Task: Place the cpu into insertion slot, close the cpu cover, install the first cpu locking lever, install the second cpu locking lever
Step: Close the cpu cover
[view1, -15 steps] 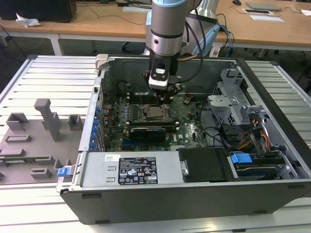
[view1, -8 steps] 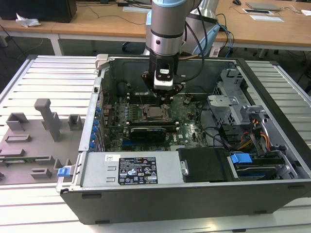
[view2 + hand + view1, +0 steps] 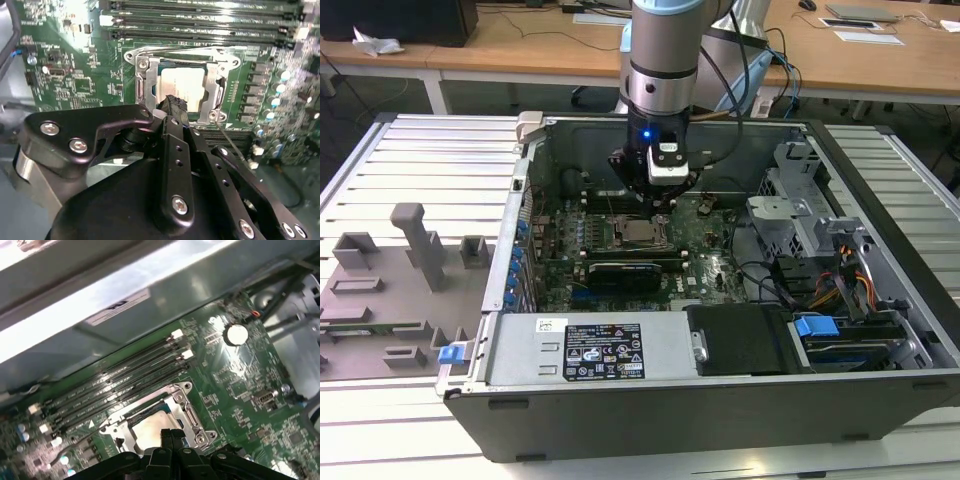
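At nine o'clock in the exterior view, a grey fixture tray (image 3: pixel 380 300) lies beside the open computer case (image 3: pixel 670 420), well apart from the work. Toward the centre, the gripper (image 3: pixel 655 195) hangs straight down over the green motherboard (image 3: pixel 710 240), with the insertion slot (image 3: pixel 645 233) at its six o'clock. I judge that this stance suits pressing on the socket hardware rather than carrying anything. In both wrist views the jaws are closed on each other with nothing between them. The fingertips (image 3: pixel 165 434) are poised at the chip's edge, though I cannot tell whether they touch it. The cpu (image 3: pixel 182 86) sits in the slot as a pale silver-grey square, showing through the window of the cpu cover (image 3: pixel 145 82), which appears to lie flat over it. At four o'clock from the socket in the second wrist view, a thin wire arm (image 3: pixel 232 145) juts free, probably a locking lever not yet latched. At three o'clock in the exterior view stands the drive cage (image 3: pixel 790 215).
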